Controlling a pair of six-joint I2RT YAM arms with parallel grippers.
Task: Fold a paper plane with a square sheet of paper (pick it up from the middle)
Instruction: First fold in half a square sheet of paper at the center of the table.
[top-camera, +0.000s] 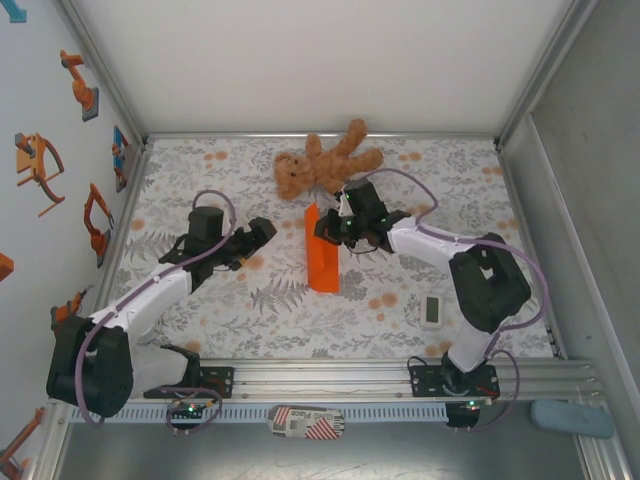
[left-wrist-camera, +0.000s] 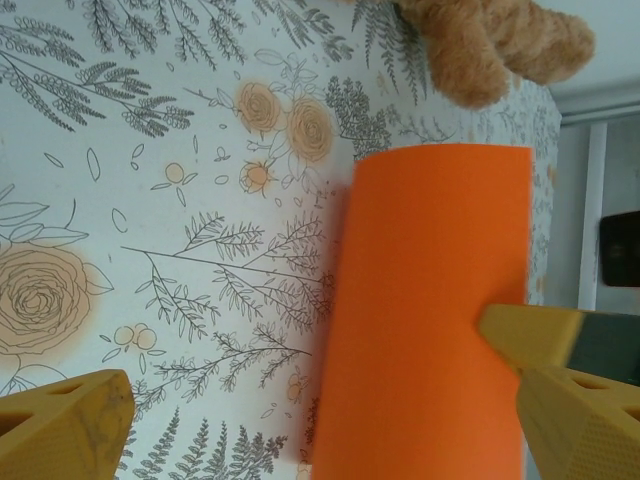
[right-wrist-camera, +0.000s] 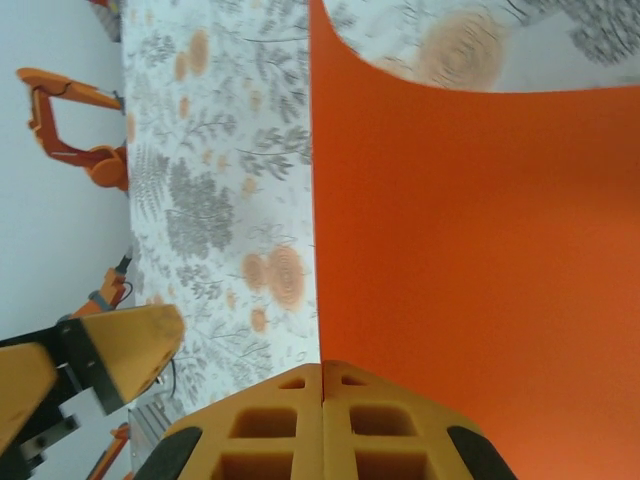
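Locating the thin bright orange square sheet of paper (top-camera: 322, 258) at the centre of the top view, on the floral-print table cover (top-camera: 200, 180), just below the brown plush teddy bear (top-camera: 322, 165). Reading it as already narrowed to a long strip, so judging a first lengthwise fold as under way and the dart shape as not yet formed. Seeing the right gripper (top-camera: 335, 228) at the strip's upper end with its yellow fingers (right-wrist-camera: 280, 410) pressed together, apparently pinching the paper's edge. In the right wrist view, noting the orange surface rising from the finger seam and bowing across the right half of the frame, and judging this hold as carrying the paper's edge over to fold it. Noting the left gripper (top-camera: 258, 235) just left of the strip and apart from it, jaws spread wide. In the left wrist view, seeing one yellow finger (left-wrist-camera: 60, 425) at lower left, the other at lower right, and the paper ahead in the right part of the gap, probably being lined up for a grasp or a press. Failing to make out whether the strip is lying flat or standing partly on edge, how many layers it has, or where any crease runs. Losing the paper's lower end past the bottom of the left wrist frame, and most of the bear past its top edge. Leaving aside the small white rectangular gadget (top-camera: 432, 310) at lower right of the top view, well apart.
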